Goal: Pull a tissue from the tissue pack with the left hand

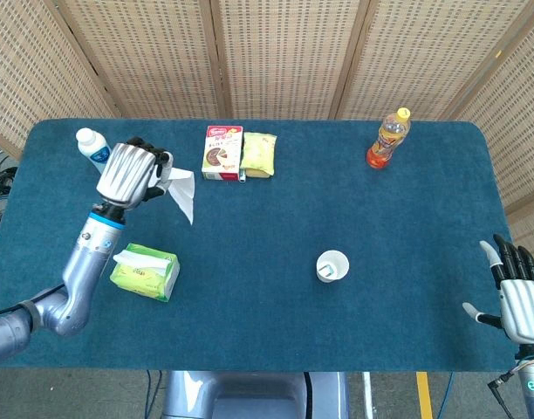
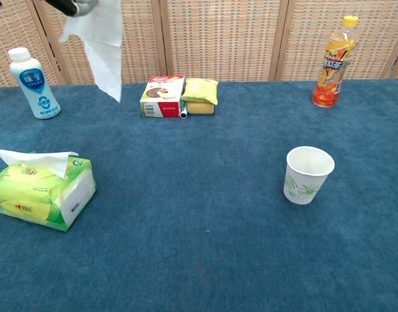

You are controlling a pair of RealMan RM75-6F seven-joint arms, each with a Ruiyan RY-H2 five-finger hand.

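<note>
Nearest me, my right hand (image 1: 518, 299) sits off the table's near right corner, fingers spread, holding nothing. The green pack (image 2: 41, 192) lies at the near left with a fresh sheet poking from its slot. A paper cup (image 2: 307, 174) stands mid-table to the right. Above and beyond the pack, my left hand (image 1: 130, 171) is raised, pinching a tissue (image 2: 103, 40) that hangs free, clear of the pack. Further back: white bottle (image 2: 33, 83), snack box (image 2: 163, 95), yellow packet (image 2: 201, 95), orange bottle (image 2: 332, 63).

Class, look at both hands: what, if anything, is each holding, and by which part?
The left hand pinches a white tissue by its top edge; the right hand holds nothing.
</note>
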